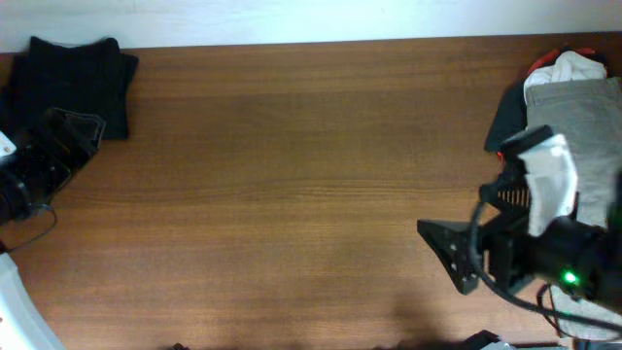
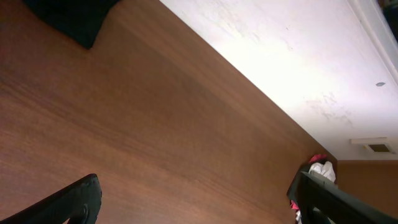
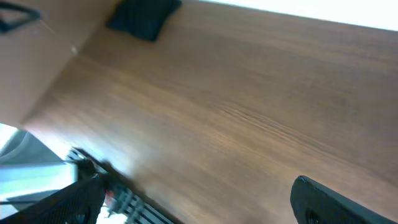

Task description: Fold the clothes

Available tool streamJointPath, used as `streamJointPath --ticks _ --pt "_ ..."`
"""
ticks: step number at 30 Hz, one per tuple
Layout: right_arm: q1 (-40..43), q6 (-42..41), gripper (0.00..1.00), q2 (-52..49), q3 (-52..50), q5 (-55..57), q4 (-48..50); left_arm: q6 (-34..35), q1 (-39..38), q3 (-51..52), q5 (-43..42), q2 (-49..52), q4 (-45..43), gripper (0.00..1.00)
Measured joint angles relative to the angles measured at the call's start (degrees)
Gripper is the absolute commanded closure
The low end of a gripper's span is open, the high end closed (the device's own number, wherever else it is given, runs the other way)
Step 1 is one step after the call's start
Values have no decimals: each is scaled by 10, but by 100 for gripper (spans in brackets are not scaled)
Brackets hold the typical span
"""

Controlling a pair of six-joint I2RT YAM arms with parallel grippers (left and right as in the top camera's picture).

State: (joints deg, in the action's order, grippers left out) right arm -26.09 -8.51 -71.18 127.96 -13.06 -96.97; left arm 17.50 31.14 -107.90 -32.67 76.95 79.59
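Grey, white and red clothes pile (image 1: 573,107) sits far right on brown wooden table (image 1: 292,194), folded black garment (image 1: 83,73) far left; left gripper (image 1: 86,136) and right gripper (image 1: 445,255) gape wide, empty.

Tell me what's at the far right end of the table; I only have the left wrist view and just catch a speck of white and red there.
Observer: That's a heap of clothes, unfolded, with a grey garment on top.
Operator: Where's the right pincer?
Observer: The right pincer is nearer the front edge than that heap, over bare table, open and empty.
Operator: And the black garment by my arm?
Observer: The black garment lies compact in the back left corner; your left pincer is at its near edge, open.
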Motion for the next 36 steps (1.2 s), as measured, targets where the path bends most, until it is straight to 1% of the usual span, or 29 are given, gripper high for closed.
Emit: streamJointPath --ticks 1,3,4,5,6,7,8,9,10,11,12,13,14,15,18,22,30,32,36 --pt "0 10 1 3 -26 12 21 0 0 0 0 0 0 1" --pt "0 26 1 37 -139 39 101 0 0 0 0 0 0 1" --pt "11 35 1 79 -230 45 183 0 0 0 0 0 -2 1" --pt "40 42 1 145 -349 48 280 0 0 0 0 1 -2 1" --pt "68 42 1 212 -454 50 349 0 0 0 0 1 -2 1" --pt "96 45 1 290 -581 51 437 0 0 0 0 1 -1 1" --pt "111 46 1 349 -664 51 477 0 0 0 -2 2 -1 1" --pt "125 47 1 409 -762 51 565 0 0 0 -2 2 2 1" --pt "138 47 1 470 -857 51 601 0 0 0 -1 2 0 1" --pt "154 47 1 534 -952 49 657 0 1 0 -1 1 -1 1" --pt "169 47 1 587 -1021 49 682 0 1 0 -1 2 0 1" --pt "176 47 1 610 -1054 48 715 0 0 0 -2 2 1 1" --pt "188 47 1 660 -1109 49 758 0 0 0 -2 2 0 1" --pt "189 47 1 678 -1134 49 789 0 0 0 -1 2 0 1" --pt "189 47 1 703 -1196 49 927 0 0 1 -2 2 0 1" --pt "195 29 1 704 -1243 79 1041 0 0 0 -2 2 0 1" --pt "208 25 1 704 -1273 109 1058 0 0 1 -2 2 0 1" --pt "208 25 1 704 -1273 112 1040 0 0 1 -2 2 0 1" --pt "208 25 1 704 -1274 116 929 0 0 0 -2 2 0 1"
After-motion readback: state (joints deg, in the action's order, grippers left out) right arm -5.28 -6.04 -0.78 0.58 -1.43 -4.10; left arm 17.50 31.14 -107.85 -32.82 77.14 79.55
